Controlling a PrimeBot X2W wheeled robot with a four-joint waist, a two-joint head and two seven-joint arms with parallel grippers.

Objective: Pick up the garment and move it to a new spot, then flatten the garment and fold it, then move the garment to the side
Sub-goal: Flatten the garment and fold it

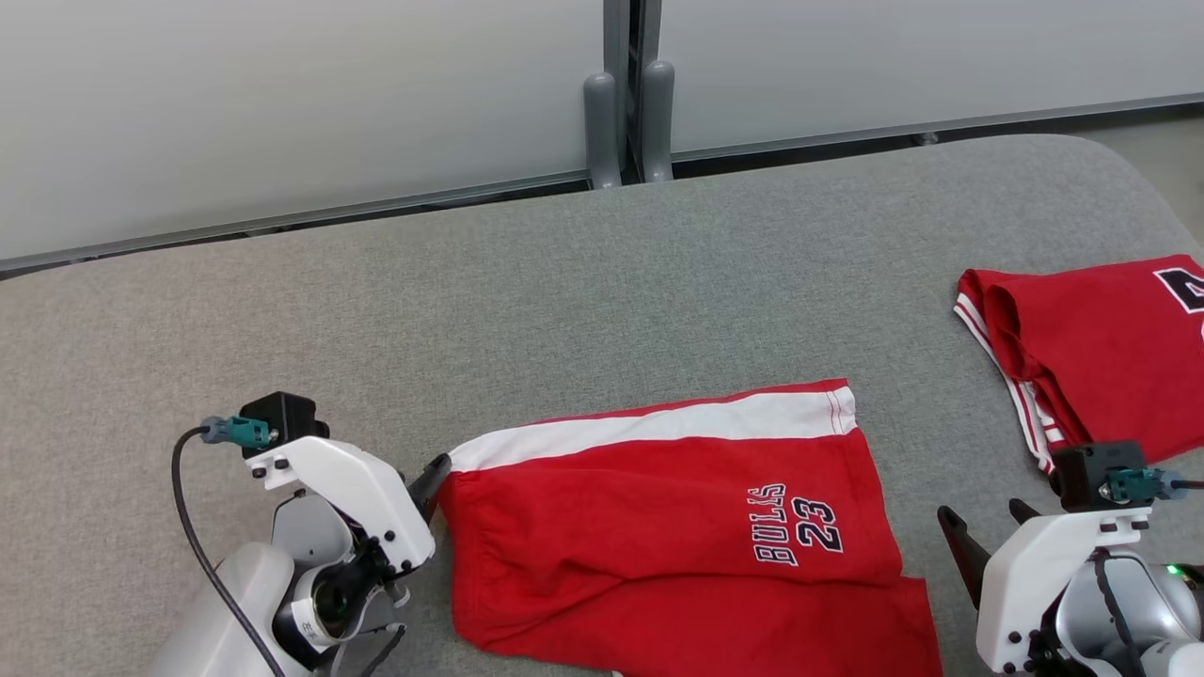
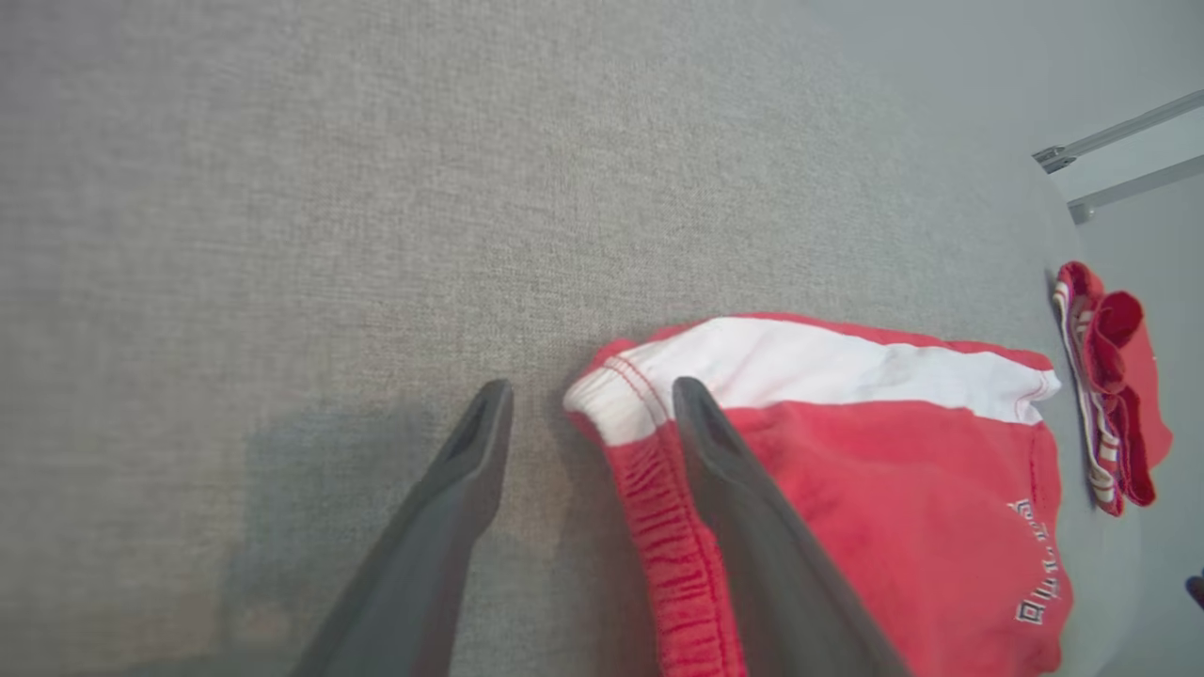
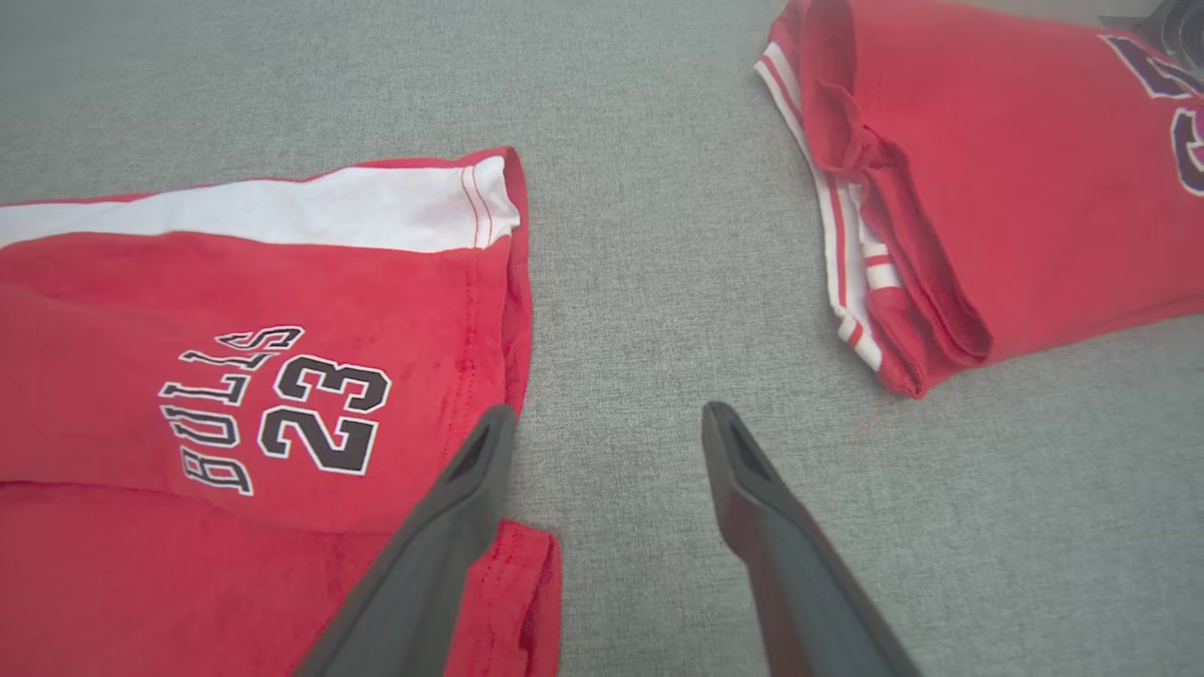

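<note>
Red Bulls shorts (image 1: 677,527) lie folded at 6 o'clock on the grey table (image 1: 470,301). Left gripper (image 2: 593,402), jaws apart and empty, straddles the waistband at their 9 o'clock. Right gripper (image 3: 609,421), likewise spread and empty, flanks the hem at 3 o'clock, probably staged for a two-sided transfer.
</note>
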